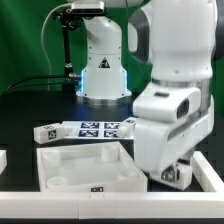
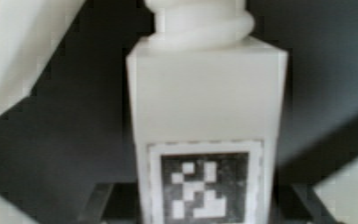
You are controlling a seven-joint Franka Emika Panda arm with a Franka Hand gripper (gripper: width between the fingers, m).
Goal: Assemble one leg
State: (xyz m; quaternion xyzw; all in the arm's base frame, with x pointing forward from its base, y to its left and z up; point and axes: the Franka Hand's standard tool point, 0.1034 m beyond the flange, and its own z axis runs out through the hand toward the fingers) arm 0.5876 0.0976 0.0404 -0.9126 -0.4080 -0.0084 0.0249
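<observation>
In the exterior view the white arm (image 1: 170, 90) bends low at the exterior view's right. Its gripper (image 1: 173, 176) hangs close to the table, just beside the near right corner of the large white tray (image 1: 50, 165). The marker board (image 1: 85, 128) lies behind the tray. The leg can be made out here as a tagged white block under the hand.

In the wrist view the leg (image 2: 202, 100) fills the picture: a white block with a rounded knob at the far end and a tag at the near end. The gripper's (image 2: 206, 205) dark fingers (image 2: 119, 200) sit against both sides of the tagged end, closed to the block's width and clamping it.
</observation>
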